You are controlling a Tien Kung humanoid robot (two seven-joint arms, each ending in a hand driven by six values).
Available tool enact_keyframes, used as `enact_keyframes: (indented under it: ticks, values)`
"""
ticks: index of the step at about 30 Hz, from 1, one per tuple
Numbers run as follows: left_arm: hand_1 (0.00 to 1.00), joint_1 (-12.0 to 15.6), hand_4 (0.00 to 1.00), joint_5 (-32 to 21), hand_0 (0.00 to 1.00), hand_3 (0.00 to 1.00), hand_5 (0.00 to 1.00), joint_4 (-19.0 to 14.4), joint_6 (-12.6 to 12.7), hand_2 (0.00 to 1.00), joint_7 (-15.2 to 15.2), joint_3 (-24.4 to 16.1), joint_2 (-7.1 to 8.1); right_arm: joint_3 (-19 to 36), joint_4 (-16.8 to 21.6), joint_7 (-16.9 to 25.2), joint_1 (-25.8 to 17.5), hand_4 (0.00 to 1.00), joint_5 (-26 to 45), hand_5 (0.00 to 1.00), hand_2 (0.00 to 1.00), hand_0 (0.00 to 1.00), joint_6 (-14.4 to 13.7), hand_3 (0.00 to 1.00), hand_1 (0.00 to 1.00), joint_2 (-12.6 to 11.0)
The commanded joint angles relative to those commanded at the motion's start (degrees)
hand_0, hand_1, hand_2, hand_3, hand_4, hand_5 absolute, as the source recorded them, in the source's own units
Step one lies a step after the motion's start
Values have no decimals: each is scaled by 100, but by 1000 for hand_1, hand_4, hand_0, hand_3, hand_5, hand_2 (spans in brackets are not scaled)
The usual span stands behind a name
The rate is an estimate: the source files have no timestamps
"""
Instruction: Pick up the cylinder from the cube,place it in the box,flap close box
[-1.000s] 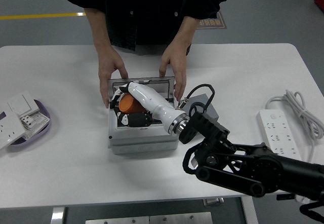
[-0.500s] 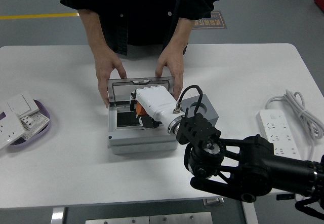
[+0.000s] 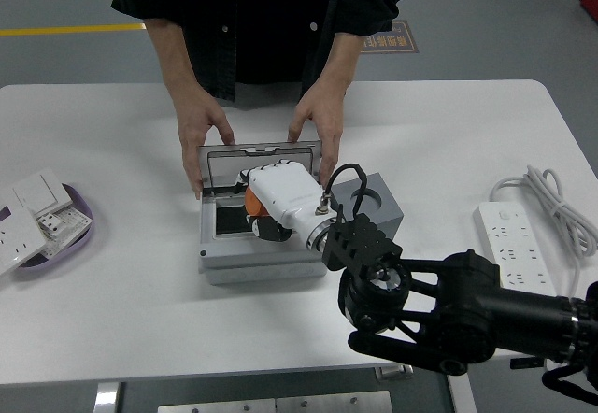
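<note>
Over the middle of the white table (image 3: 112, 291) sits the grey box (image 3: 252, 262), its lid (image 3: 257, 158) flipped up at the far side. Right hand (image 3: 273, 198), white shell with dark fingers, reaches down into the box's opening, fingers wrapped around the orange cylinder (image 3: 250, 204), so it's grasping that inside the box's cavity. Only a sliver of orange shows past the hand. Black right arm (image 3: 448, 306) comes in from the lower right. Just right of the box, touching it, is the grey cube (image 3: 374, 200) with a round socket on top and nothing in it.

A person stands at the far side with both hands on the box: one hand (image 3: 199, 135) on its left edge, the other hand (image 3: 318, 128) on the lid's right corner. Off to the left, wall switch plates (image 3: 28, 212) sit on a purple dish (image 3: 79, 219); a white power strip (image 3: 509, 235) lies at the right.
</note>
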Motion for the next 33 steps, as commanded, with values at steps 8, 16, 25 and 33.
enact_keyframes:
  ticks: [8, 16, 25, 33]
  values:
    - [620, -4, 678, 27, 594, 616, 220, -6, -4, 603, 4, -10, -5, -29, -32, 82, -30, 814, 71, 352, 690, 820, -74, 739, 682, -2]
    - [619, -6, 679, 74, 594, 616, 220, -16, -9, 602, 3, -58, -11, 232, 254, 312, -153, 828, 259, 351, 689, 823, -386, 742, 680, -124]
    - [619, 6, 676, 75, 595, 616, 222, -19, -13, 602, 6, -65, -17, 822, 1096, 663, -180, 849, 423, 371, 675, 817, -815, 739, 668, -432]
    - [619, -6, 676, 58, 595, 616, 220, -19, -16, 602, 9, -39, -6, 820, 716, 728, 226, 842, 759, 377, 664, 806, -881, 726, 656, -461]
